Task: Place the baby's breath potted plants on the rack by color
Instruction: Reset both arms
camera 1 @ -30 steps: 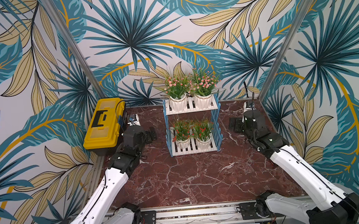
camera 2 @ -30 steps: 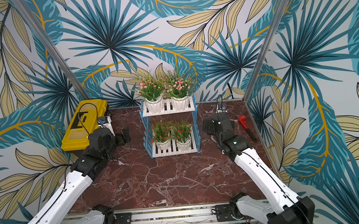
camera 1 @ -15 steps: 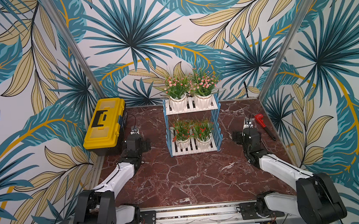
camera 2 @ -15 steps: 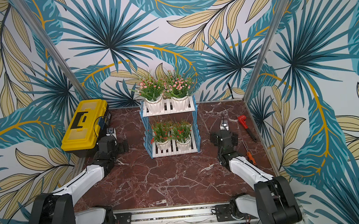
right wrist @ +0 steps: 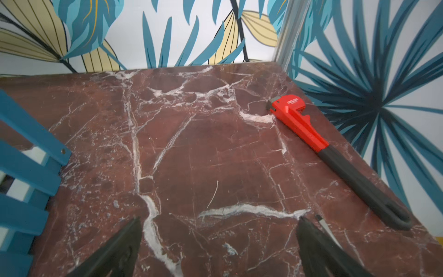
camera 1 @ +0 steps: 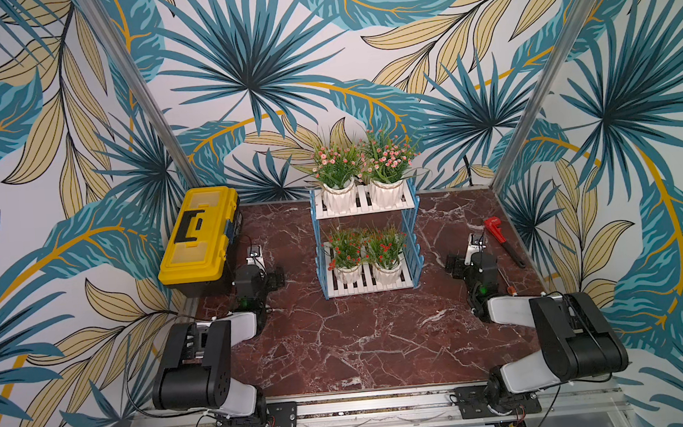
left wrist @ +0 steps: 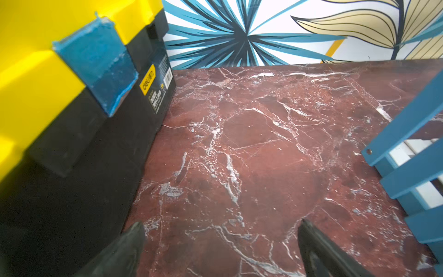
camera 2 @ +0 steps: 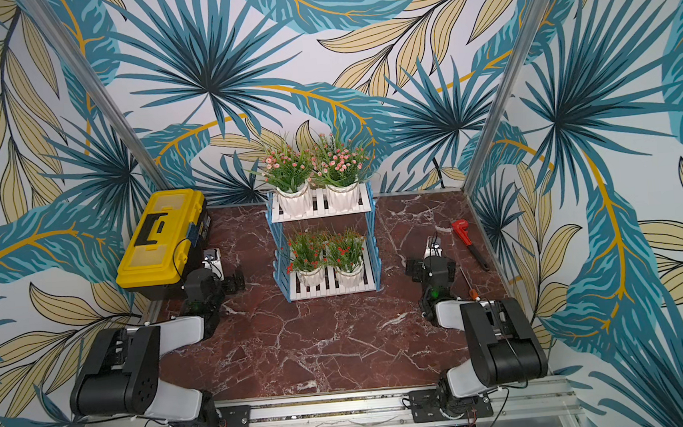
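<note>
in both top views all 4 plants sit on rack (camera 1: 412, 238), centre-far: pink pair (camera 1: 363, 165) upper tier, red pair (camera 1: 365, 244) lower. wrist views show only rack's blue side slats, plus toolbox (left wrist: 36, 72) on left, wrench (right wrist: 302, 122) on right. left hand (left wrist: 221, 230) & right hand (right wrist: 219, 223) spread wide, gripping nothing.
</note>
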Motion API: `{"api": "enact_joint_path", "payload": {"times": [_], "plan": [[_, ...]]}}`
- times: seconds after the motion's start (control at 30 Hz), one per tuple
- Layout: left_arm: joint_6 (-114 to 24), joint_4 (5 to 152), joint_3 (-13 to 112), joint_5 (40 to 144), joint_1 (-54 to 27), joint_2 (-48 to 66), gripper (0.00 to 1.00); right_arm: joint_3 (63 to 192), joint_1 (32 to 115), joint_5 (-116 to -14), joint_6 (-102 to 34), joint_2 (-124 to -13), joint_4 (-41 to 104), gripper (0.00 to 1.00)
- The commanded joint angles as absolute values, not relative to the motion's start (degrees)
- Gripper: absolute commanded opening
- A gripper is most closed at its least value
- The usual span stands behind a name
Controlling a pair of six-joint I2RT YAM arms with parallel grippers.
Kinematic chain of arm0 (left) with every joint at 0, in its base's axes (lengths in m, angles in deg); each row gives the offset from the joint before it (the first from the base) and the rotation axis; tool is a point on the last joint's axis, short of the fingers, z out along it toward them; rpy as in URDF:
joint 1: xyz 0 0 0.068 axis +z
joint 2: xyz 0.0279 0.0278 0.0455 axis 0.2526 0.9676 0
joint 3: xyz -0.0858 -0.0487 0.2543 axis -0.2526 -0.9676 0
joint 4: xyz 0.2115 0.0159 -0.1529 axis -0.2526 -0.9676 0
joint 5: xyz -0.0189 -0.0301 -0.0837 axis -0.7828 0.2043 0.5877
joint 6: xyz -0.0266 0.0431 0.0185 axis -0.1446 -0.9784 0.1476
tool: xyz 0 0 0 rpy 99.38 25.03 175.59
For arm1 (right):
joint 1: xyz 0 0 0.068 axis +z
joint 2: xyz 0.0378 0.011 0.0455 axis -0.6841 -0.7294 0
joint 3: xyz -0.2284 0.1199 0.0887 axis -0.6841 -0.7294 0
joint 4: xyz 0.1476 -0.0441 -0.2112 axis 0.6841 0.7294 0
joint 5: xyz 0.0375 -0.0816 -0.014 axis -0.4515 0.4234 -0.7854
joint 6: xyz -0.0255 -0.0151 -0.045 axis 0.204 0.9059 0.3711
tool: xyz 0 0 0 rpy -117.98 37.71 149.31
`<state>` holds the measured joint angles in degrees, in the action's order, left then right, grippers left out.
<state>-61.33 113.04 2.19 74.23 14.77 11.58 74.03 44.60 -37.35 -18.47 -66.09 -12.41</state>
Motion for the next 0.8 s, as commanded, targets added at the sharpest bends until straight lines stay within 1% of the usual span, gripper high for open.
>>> {"api": "enact_joint_path", "payload": {"times": [0.0,0.77], "plan": [[-60.55,119.20,1.13,77.73,15.66,12.13,0.99,73.98,44.52,-40.83,-19.28,-65.82,-15.78,0.99],[-60.51,119.22,1.04,77.70,15.75,12.13,1.00,74.58,44.70,-41.92,-18.35,-65.76,-14.44,0.99]]}}
